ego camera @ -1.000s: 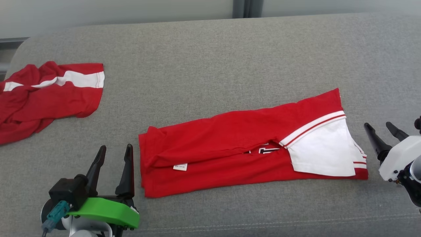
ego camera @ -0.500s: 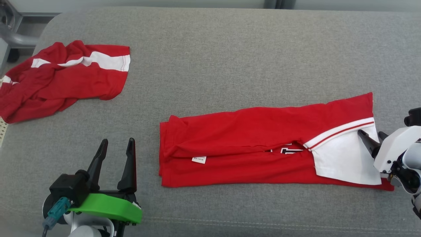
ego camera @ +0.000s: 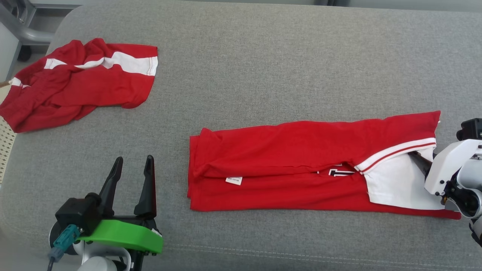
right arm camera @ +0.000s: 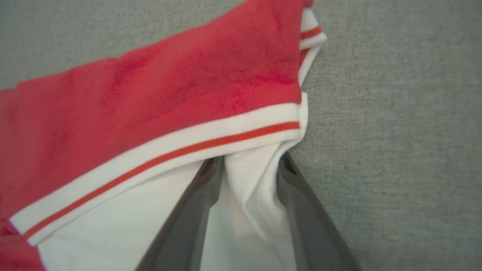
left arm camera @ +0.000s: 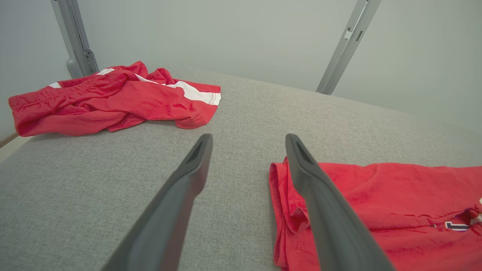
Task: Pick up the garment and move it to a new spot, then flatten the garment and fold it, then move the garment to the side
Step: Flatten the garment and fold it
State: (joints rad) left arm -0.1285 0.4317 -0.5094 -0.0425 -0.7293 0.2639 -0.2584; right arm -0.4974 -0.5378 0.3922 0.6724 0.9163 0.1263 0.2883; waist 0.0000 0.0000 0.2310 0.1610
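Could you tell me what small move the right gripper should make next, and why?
Probably close the right gripper. In the right wrist view its fingers straddle a bunched fold of the white sleeve at the end of the folded red shirt, with the jaws apart, so there is no firm grip yet. The left gripper hovers open near the other end.

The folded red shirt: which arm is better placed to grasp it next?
Right. The right gripper straddles the bunched white sleeve at the shirt's end; the left gripper stands open, apart from the shirt.
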